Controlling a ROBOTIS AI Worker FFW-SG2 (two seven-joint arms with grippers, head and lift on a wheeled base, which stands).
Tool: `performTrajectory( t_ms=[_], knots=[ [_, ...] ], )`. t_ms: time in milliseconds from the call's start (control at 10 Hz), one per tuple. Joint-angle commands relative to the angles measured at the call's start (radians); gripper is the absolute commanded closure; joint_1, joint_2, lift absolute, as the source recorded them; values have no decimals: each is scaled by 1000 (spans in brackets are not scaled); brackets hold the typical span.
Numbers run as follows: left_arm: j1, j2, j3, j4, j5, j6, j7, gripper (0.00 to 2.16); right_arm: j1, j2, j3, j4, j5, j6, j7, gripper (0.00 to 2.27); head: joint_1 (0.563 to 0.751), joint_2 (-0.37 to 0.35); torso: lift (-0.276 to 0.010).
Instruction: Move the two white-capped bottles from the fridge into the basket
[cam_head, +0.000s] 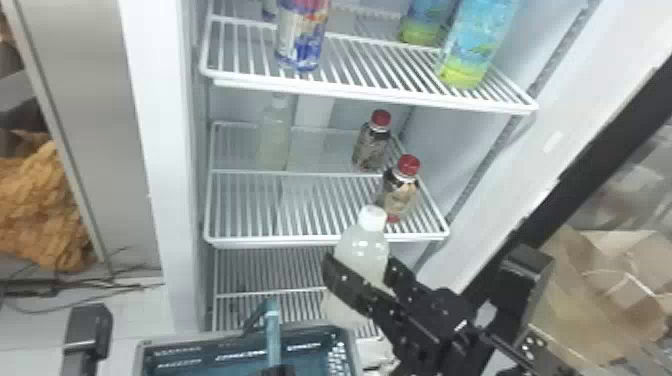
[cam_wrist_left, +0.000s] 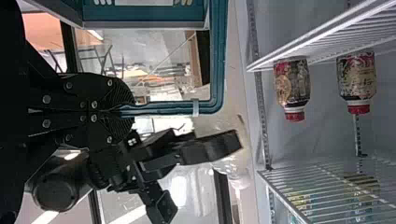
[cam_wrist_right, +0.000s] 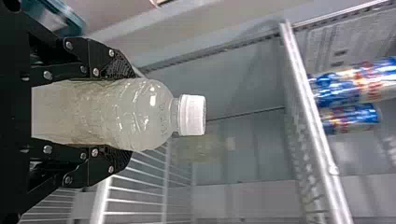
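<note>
Holding one white-capped bottle (cam_wrist_right: 154, 109) round its body, the right gripper (cam_wrist_right: 123, 114) has its fingers parted just to the bottle's width, in front of the shelf (cam_head: 280, 243) and near the basket (cam_head: 310, 338), whose handle (cam_wrist_left: 217, 60) is pinched in the left gripper (cam_wrist_left: 119, 111). Looks full, so I'd guess heavyish — slick, slightly squashy plastic, hardly fragile, best held by that wide body. Pale bottle shape (cam_head: 274, 140) farther back — it's the second.

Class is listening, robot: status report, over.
Right gripper shut on white-capped cloudy plastic bottle. Left gripper shut on upright teal handle of teal plastic basket. Handle may obstruct.
</note>
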Motion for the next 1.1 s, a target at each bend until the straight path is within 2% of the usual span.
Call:
performTrajectory(
  t_ms=[0, 400, 800, 1000],
  knots=[
    [-2, 0, -1, 0, -1, 0, 0, 1154, 18, 3, -20, -36, 4, 98, 14, 760, 695, -329, -260],
    [-2, 0, -1, 0, -3, 0, 0, 1154, 4, 0, -48, -108, 6, 395, 28, 760, 695, -350, -260],
    [-4, 2, -7, 0, -3, 0, 2, 1154, -63, -12, -2, 10, -74, 486, 28, 760, 695, -350, -260],
    [-4, 2, -7, 0, -3, 0, 2, 1154, -100, -21, 30, 74, -110, 532, 28, 760, 695, -323, -260]
  ],
)
